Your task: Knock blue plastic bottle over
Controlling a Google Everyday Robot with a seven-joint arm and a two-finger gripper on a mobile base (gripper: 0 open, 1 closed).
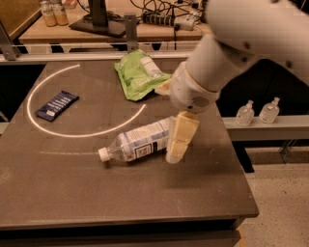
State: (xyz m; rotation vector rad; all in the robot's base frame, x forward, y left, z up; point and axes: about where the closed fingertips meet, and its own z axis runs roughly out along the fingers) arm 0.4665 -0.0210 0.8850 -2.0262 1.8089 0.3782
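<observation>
In the camera view, the blue plastic bottle (139, 143) lies on its side near the middle of the dark counter (96, 198). Its white cap points to the left and slightly toward the front edge, and its base end is hidden behind the gripper (179, 142). The gripper hangs from the white arm (227, 53), which reaches in from the upper right. Its cream-coloured end slants down and to the left and covers the bottle's right end, with the tip raised well above the counter surface. From this angle I cannot tell whether the jaws are spread or pressed together. A flat green snack bag (137, 72) lies behind the bottle, toward the far edge, well apart from it. A small dark blue packet (57, 105) lies to the left, inside a thin white arc (87, 133) marked on the counter, and the arc's near end passes just behind the bottle. On a ledge beyond the counter's right side stand two small clear pump-top bottles (245, 114), side by side. On the wooden table at the back are two amber jars (53, 13), a dark stand (99, 19) and a tangle of cables (164, 14).
</observation>
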